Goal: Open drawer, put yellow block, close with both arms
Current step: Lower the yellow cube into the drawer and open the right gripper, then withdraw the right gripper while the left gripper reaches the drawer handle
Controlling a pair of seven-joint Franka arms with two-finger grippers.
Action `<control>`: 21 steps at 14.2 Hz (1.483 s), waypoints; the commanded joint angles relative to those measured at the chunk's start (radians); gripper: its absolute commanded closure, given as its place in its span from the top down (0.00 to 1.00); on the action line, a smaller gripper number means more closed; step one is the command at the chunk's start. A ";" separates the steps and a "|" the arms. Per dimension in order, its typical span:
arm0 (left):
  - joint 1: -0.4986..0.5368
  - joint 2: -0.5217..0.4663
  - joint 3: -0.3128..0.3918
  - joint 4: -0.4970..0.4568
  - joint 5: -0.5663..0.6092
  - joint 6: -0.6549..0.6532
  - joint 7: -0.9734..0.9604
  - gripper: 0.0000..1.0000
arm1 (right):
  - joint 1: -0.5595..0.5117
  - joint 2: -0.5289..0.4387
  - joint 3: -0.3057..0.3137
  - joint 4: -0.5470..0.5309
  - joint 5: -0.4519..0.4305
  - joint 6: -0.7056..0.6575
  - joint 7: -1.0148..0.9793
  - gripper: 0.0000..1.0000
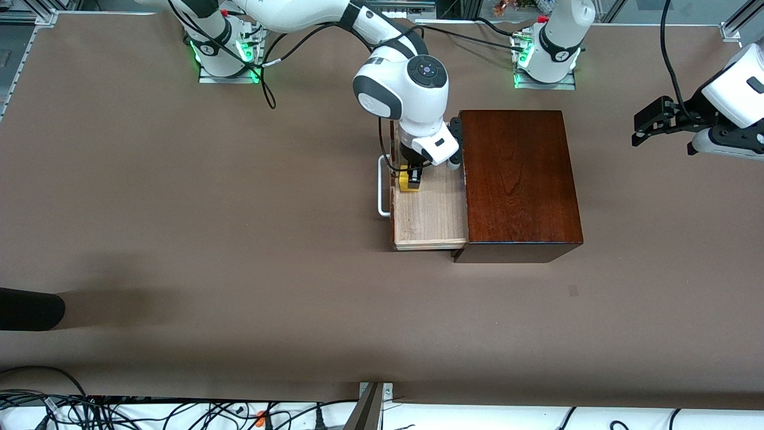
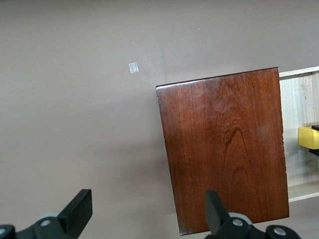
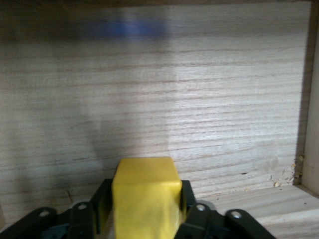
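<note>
The drawer (image 1: 430,215) stands pulled out of the reddish-brown box (image 1: 519,179), toward the right arm's end, with its white handle (image 1: 382,185) at the front. My right gripper (image 1: 412,177) is low inside the drawer. The yellow block (image 3: 145,196) sits between its fingers, which have just parted and stand a little off the block's sides. The block (image 1: 408,182) lies near the drawer's front wall. My left gripper (image 1: 647,125) waits open, with nothing in it, over the table at the left arm's end; its wrist view shows the box (image 2: 224,149) and the block (image 2: 309,137).
A dark object (image 1: 30,309) juts in at the right arm's end of the table, near the front camera. A small pale patch (image 1: 573,291) marks the table nearer to the camera than the box. Cables lie along the front edge.
</note>
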 commanded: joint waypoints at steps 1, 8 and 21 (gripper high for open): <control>-0.001 -0.024 0.003 -0.019 -0.001 -0.001 0.009 1.00 | -0.008 -0.008 0.004 -0.009 -0.014 0.011 -0.032 1.00; -0.002 -0.022 0.003 -0.017 -0.003 -0.001 0.008 1.00 | -0.044 -0.093 0.000 0.123 0.069 -0.166 -0.018 1.00; -0.089 0.148 -0.307 0.094 -0.007 0.022 0.000 1.00 | -0.584 -0.419 -0.073 -0.009 0.381 -0.226 -0.014 1.00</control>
